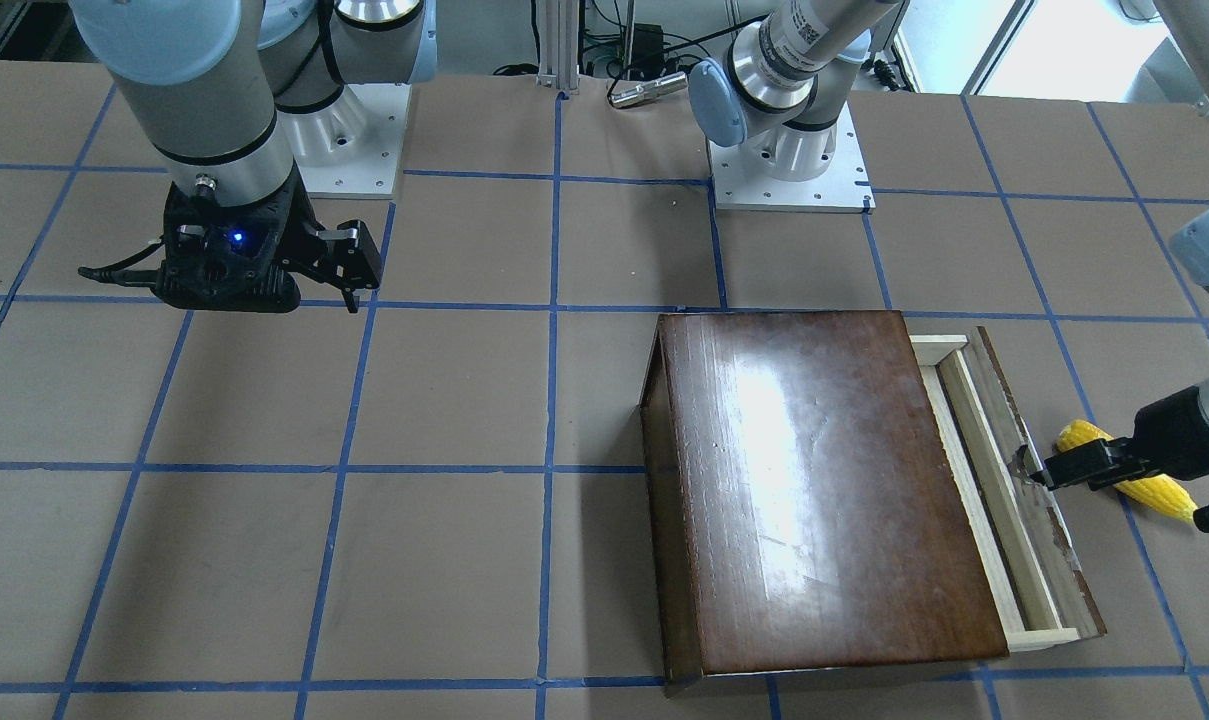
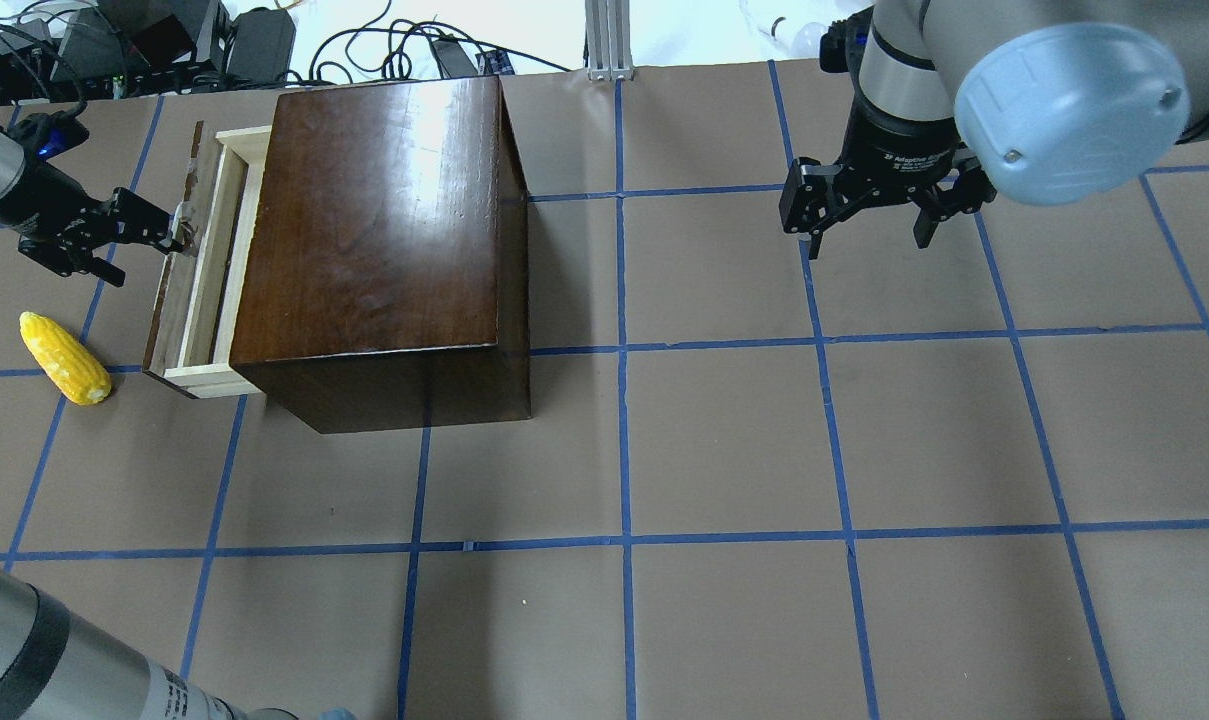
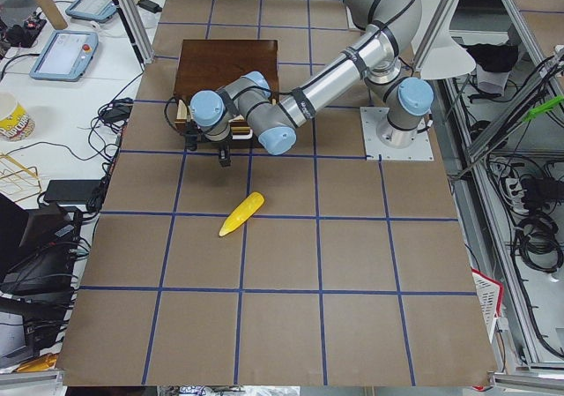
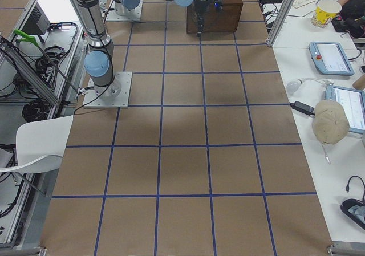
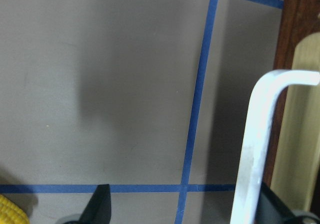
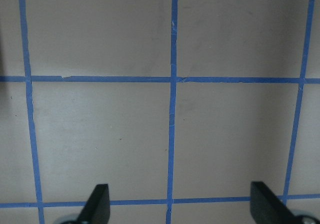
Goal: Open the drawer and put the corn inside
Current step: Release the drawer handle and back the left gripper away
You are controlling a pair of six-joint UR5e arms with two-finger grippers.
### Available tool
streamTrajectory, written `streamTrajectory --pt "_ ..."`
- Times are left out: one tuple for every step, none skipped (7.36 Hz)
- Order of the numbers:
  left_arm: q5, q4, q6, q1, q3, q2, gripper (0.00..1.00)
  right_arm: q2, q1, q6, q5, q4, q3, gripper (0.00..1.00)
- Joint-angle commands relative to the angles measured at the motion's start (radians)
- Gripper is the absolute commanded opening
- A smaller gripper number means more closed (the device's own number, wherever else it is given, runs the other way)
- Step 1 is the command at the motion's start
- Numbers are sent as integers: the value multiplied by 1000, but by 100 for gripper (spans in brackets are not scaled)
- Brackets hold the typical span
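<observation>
Drawer (image 1: 999, 490) sits partly out of its box (image 1: 814, 480) in the front view, corn (image 1: 1159, 492) on the table (image 1: 464, 400) just beyond it; left wrist view: left gripper (image 5: 185, 209) spread wide, handle (image 5: 252, 149) beside one finger (image 5: 272, 206), nothing clamped; right wrist view: right gripper (image 6: 180, 209) likewise spread, empty.

The left arm reaches out low and nearly level toward the drawer (image 2: 204, 275). Its wrist is nearly upright, so the left gripper (image 2: 145, 259) points nearly straight down at the middle of the drawer's front, fingers spread wide: one fingertip right at that front, the other well out from it. The right arm stands well apart from the drawer, far across the table, with its wrist upright. The right gripper (image 2: 869, 245) points straight down above the surface, its two fingers wide apart.
</observation>
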Motion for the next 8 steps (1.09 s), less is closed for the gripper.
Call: streamTrajectory --pt "26 4 3 0 0 -1 100 0 0 0 0 0 0 100" --pt "32 6 12 0 0 0 100 1 0 0 0 1 0 100" --pt "32 6 12 0 0 0 100 0 0 0 0 0 0 100" --pt "34 6 12 0 0 2 100 0 0 0 0 0 -2 100" --pt "34 6 12 0 0 6 100 0 0 0 0 0 0 100" --pt "34 0 12 0 15 9 100 0 0 0 0 1 0 100" --pt "35 -41 12 0 58 9 100 1 0 0 0 1 0 100" --pt "37 -86 12 0 86 12 100 0 0 0 0 1 0 100"
